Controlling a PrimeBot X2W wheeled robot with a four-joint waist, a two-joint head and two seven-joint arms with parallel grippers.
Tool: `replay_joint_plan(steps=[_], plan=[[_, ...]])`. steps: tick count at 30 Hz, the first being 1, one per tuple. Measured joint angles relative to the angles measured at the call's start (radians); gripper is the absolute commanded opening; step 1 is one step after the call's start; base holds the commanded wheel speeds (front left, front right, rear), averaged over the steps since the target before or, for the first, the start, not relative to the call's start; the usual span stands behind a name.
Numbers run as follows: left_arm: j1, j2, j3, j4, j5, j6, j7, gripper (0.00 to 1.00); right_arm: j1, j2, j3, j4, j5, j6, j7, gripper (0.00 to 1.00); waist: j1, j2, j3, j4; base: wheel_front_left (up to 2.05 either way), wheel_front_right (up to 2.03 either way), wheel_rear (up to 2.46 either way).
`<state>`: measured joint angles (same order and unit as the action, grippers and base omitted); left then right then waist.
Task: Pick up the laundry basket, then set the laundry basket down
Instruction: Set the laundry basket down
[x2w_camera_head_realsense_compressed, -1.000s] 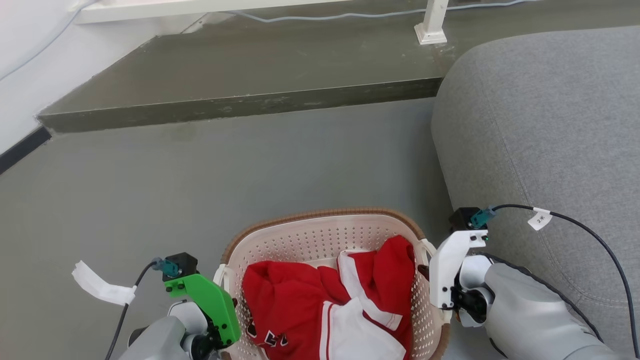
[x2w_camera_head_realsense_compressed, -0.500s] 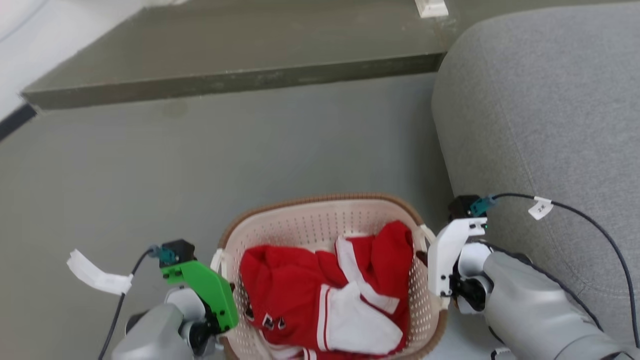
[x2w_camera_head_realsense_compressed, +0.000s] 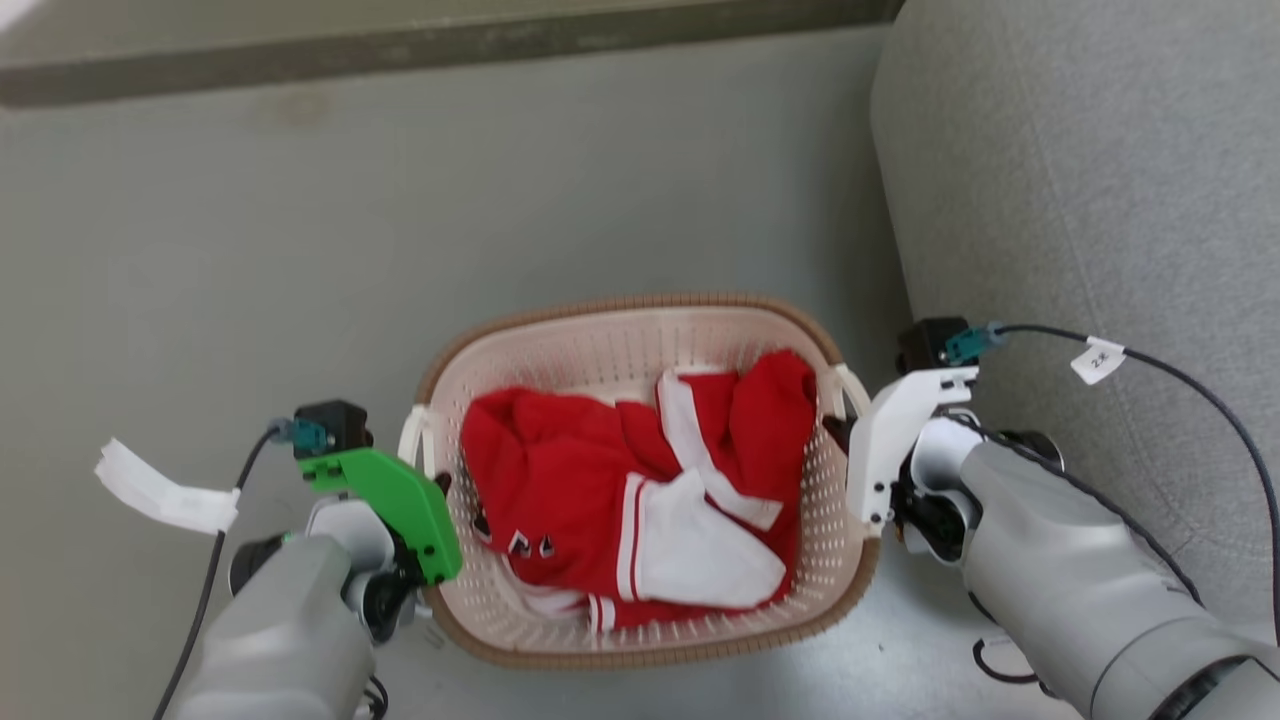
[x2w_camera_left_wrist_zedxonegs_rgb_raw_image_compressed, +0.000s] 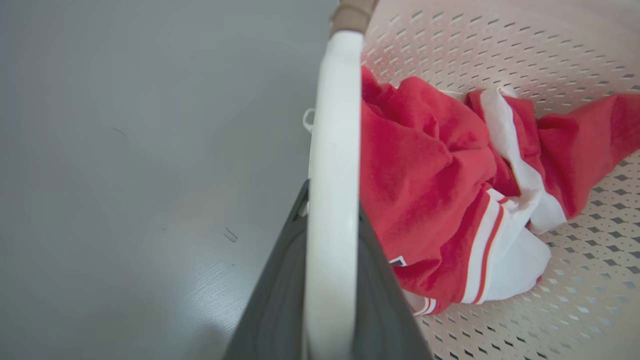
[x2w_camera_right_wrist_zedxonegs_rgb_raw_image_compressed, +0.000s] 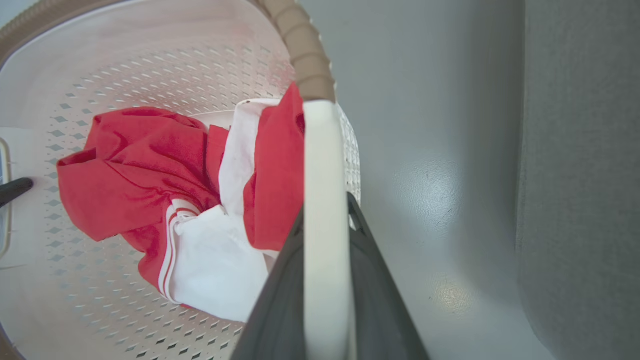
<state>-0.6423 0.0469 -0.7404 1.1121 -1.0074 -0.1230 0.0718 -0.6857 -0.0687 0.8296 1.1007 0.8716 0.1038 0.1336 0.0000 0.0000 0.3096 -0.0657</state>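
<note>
1. Grey floor (x2w_camera_head_realsense_compressed: 250, 250) beside a sofa (x2w_camera_head_realsense_compressed: 1080, 200) sets the scene.
2. Nearest, left gripper (x2w_camera_head_realsense_compressed: 438, 484) clamps the left handle (x2w_camera_head_realsense_compressed: 410, 445); right gripper (x2w_camera_head_realsense_compressed: 836, 428) clamps the right handle (x2w_camera_head_realsense_compressed: 851, 385).
3. Between them, equidistant, the laundry basket (x2w_camera_head_realsense_compressed: 620, 301) holds red clothing (x2w_camera_head_realsense_compressed: 560, 470); lifted or grounded is unclear.

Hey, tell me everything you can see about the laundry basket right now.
The laundry basket is a small oval tub of cream plastic with perforated walls and base, a brown woven-look rim and a white loop handle on each side. It is upright over the grey floor beside a grey sofa; whether it touches the floor is unclear. A crumpled red-and-white garment lies inside. The left tool clamps the left handle, the right tool the right handle.
</note>
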Motion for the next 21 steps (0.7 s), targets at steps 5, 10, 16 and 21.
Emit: replay_joint_plan(steps=[5,10,16,21], plan=[[-0.040,0.004,0.001,-0.003,0.018,0.000,-0.035,0.00,-0.032,-0.001,-0.004,-0.006,-0.001,-0.001,-0.038,0.00,0.0000,0.0000,0.062,-0.004,0.00,0.00,0.00],[-0.081,0.008,0.000,-0.004,0.028,0.000,-0.065,0.00,-0.066,-0.001,-0.010,-0.010,-0.001,-0.009,-0.072,0.00,0.0000,0.0000,0.125,-0.006,0.00,0.00,0.00],[-0.139,0.010,0.002,-0.006,0.044,0.000,-0.104,0.00,-0.119,-0.002,-0.015,-0.010,-0.012,-0.018,-0.118,0.00,0.0001,0.0000,0.201,-0.007,0.00,0.00,0.00],[-0.177,0.009,0.008,-0.005,0.044,0.001,-0.124,0.00,-0.158,-0.003,-0.016,-0.009,-0.019,-0.019,-0.138,0.00,0.0001,0.0000,0.265,-0.007,0.00,0.00,0.00]])
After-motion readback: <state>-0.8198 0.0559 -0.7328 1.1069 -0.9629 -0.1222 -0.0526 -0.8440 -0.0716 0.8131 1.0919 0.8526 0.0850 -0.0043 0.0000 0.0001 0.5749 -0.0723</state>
